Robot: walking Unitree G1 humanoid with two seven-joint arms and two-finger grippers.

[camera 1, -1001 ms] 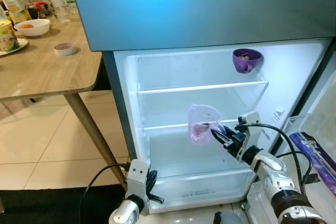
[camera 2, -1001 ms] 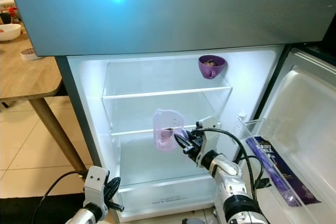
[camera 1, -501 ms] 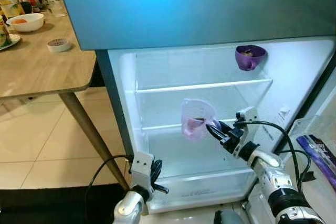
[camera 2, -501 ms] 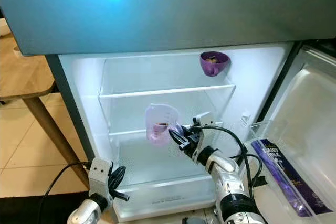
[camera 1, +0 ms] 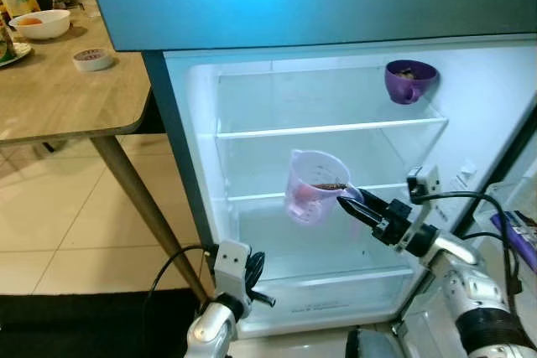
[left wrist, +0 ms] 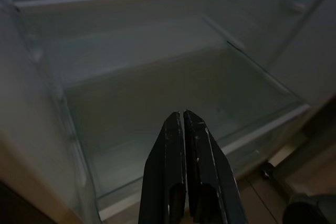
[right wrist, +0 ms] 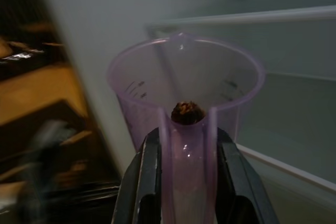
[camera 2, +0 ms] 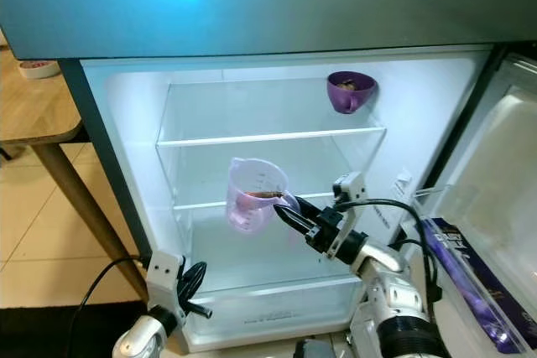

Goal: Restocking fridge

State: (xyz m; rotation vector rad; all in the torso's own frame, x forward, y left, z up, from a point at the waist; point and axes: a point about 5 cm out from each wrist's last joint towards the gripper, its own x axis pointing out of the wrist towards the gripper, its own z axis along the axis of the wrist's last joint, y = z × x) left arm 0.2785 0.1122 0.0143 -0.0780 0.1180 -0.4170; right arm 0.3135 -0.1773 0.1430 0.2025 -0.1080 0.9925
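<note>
The right gripper (camera 2: 295,210) clamps the translucent pink plastic measuring cup (camera 2: 253,194) by its handle; the left gripper (left wrist: 185,129) hangs closed, empty. Keep the cup level entering the open white fridge (camera 2: 134,157); land it on the glass shelf (camera 2: 201,201).

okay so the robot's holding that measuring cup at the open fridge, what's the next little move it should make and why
Probably ease the right gripper forward into the fridge and lower the cup toward the middle shelf. The cup hangs in the air before that shelf, clamped by its handle and nearly upright, with something dark inside. The purple mug sits on the top shelf, so the middle one looks free.
</note>
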